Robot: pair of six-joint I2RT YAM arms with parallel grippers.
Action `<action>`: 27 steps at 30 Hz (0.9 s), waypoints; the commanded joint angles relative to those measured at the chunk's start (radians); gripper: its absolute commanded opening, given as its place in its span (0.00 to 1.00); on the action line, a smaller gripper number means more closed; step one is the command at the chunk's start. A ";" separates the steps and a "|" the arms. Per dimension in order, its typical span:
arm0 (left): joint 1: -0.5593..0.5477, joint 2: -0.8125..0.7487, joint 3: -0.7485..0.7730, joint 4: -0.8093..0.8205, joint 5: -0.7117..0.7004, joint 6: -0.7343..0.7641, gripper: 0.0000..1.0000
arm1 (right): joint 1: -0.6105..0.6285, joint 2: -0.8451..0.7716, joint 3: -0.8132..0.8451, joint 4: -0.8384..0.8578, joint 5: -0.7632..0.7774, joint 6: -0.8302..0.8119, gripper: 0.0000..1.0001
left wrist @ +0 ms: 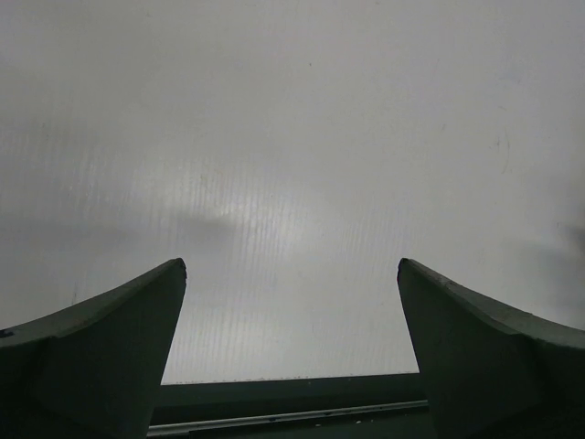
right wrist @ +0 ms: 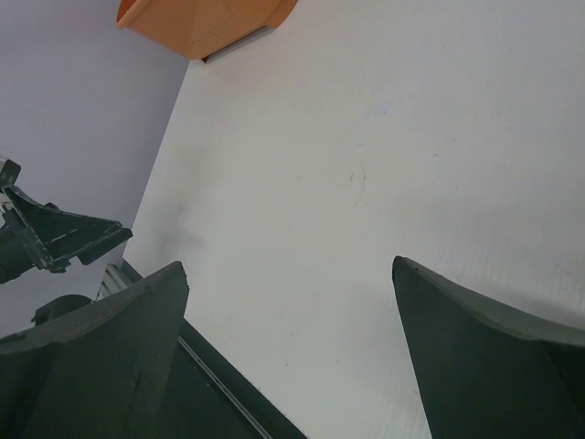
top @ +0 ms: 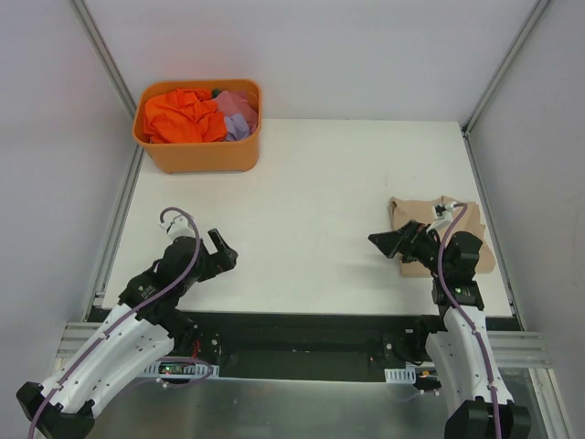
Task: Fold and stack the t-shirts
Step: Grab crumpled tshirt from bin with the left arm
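Left gripper (top: pixel 222 248) and right gripper (top: pixel 385 242) are both released and empty above the desk (top: pixel 311 197); a folded tan t-shirt (top: pixel 411 212) lies near its right edge.

A white table (top: pixel 302 201) fills the middle of the overhead view. Its surface is matte and faintly ribbed, and the right wrist view shows a small curved scuff (right wrist: pixel 358 180) on it. An orange plastic bin (top: pixel 201 157), oblong with rounded corners, stands at the table's far left corner. Pale walls (top: pixel 311 55) close in the back and both sides, with slanted aluminium posts (top: pixel 102 59) at the far corners. Along the near edge runs a black channel (top: pixel 311 334) — and nearer still, a brushed metal plate (top: pixel 302 412).
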 commanded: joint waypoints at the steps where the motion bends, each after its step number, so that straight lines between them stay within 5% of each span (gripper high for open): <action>1: 0.010 0.005 0.015 -0.027 0.010 -0.058 0.99 | 0.006 0.001 0.025 0.070 -0.062 0.013 0.96; 6: 0.010 0.107 0.130 -0.020 -0.013 -0.009 0.99 | 0.006 0.003 0.025 0.073 -0.122 0.006 0.96; 12: 0.033 0.417 0.422 -0.007 -0.143 0.066 0.99 | 0.016 -0.001 0.043 0.021 -0.154 -0.055 0.96; 27: 0.447 1.346 1.421 0.067 -0.091 0.366 0.99 | 0.038 0.087 0.051 -0.007 -0.128 -0.141 0.96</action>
